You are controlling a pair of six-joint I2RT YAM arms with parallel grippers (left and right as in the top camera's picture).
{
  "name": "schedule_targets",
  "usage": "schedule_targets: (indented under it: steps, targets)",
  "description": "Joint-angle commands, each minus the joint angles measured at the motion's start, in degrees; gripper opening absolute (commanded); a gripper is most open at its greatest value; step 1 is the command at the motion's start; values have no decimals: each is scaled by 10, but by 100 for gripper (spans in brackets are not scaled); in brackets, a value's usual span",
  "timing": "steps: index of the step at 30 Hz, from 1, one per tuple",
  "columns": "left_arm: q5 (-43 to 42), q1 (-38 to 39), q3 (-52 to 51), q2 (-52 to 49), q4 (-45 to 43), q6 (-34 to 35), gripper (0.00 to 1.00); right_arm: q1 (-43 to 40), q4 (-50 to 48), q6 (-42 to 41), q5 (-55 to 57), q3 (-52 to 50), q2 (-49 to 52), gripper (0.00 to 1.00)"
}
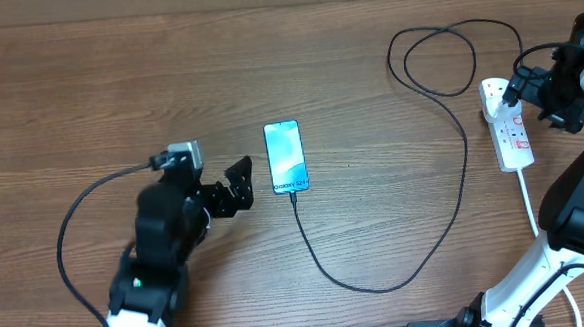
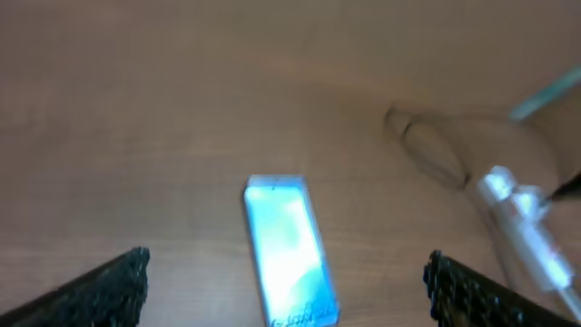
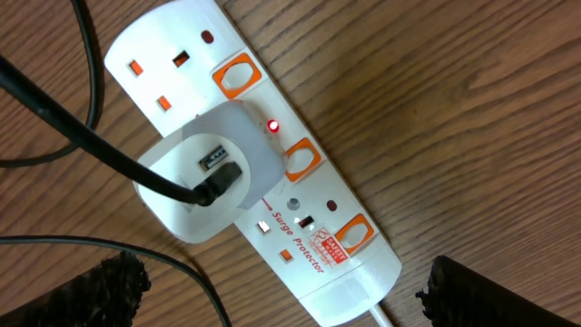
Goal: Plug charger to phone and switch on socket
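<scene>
Right fingers [image 3: 100,291] flank socket [image 3: 313,191] (lamp [image 3: 273,126] lit).

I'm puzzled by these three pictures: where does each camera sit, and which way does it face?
Overhead: fixed above the table, looking straight down; shows the left arm, right arm and phone.
Left wrist: on the left arm, facing across the table toward the phone; its fingers frame the bottom corners.
Right wrist: on the right arm, looking closely down at the socket; its fingers show below.
Shared: overhead and left wrist both show the phone.
</scene>
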State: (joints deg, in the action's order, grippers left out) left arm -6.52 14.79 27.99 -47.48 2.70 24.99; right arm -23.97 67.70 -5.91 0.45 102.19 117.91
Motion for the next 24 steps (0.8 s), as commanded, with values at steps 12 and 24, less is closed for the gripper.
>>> schedule_targets:
  steps: [12, 24]
  targets:
    - [10, -10, -172, 207, -217, -81, 100, -2, -2, 4, 5, -2, -20, 100]
    - [17, -39, -277, 400, -191, -84, 99, -2, -2, 4, 5, -2, -20, 100]
